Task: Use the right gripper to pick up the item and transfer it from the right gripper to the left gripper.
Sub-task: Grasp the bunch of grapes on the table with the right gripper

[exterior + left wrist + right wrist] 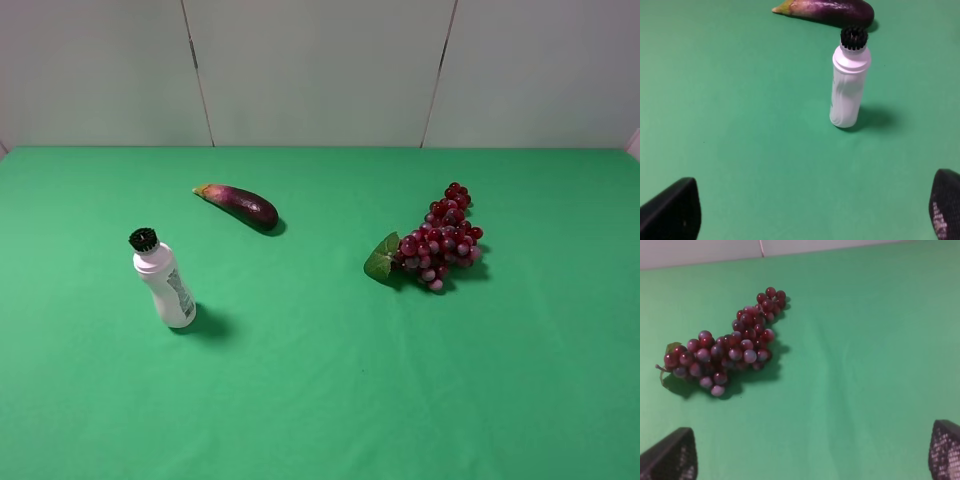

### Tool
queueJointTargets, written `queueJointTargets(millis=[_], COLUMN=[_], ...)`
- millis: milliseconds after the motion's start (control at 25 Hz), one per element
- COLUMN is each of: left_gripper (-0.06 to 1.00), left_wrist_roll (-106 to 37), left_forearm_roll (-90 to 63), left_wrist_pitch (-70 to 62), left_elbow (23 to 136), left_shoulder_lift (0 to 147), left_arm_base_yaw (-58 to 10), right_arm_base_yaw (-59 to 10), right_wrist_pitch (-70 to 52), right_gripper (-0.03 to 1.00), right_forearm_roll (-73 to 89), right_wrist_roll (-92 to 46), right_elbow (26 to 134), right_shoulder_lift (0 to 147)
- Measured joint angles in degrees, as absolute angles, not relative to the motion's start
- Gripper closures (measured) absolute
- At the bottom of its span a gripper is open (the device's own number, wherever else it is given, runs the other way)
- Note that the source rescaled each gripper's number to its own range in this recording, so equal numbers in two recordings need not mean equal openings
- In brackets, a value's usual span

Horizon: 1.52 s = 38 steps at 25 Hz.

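Dark red grape bunch with green leaf lies free on green cloth, right of centre. Black right gripper gapes empty facing it, seemingly poised to grab; black left gripper equally wide, empty.

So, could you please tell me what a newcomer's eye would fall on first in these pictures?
The bunch of dark red and purple grapes with a green leaf stands out most, lying right of centre on the bright green tablecloth. On the left stands an upright white plastic bottle with a black cap. Farther back, and apart from it, lies a glossy purple eggplant.
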<state>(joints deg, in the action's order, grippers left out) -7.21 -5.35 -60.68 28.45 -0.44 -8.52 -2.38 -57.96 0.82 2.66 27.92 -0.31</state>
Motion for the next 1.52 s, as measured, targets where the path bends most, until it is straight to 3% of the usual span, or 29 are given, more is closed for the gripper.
queueJointTargets(millis=[720, 1120, 1520], left_gripper=[-0.02, -0.02, -0.02], left_wrist_roll=[-7.21, -7.21, -7.21], left_forearm_roll=[-5.35, -5.35, -5.35], left_wrist_pitch=[-60.68, -60.68, -60.68], left_elbow=[28.45, 28.45, 28.45], left_shoulder_lift=[-0.44, -0.44, -0.44], left_arm_base_yaw=[-8.52, -8.52, -8.52], right_arm_base_yaw=[-2.38, -3.00, -16.56], right_wrist_pitch=[-57.90, -53.25, -45.97], right_gripper=[-0.03, -0.03, -0.03], right_forearm_roll=[1.28, 1.16, 1.11], right_wrist_roll=[3.37, 8.81, 12.72], right_elbow=[27.92, 36.25, 51.56], right_shoulder_lift=[4.05, 44.33, 74.59])
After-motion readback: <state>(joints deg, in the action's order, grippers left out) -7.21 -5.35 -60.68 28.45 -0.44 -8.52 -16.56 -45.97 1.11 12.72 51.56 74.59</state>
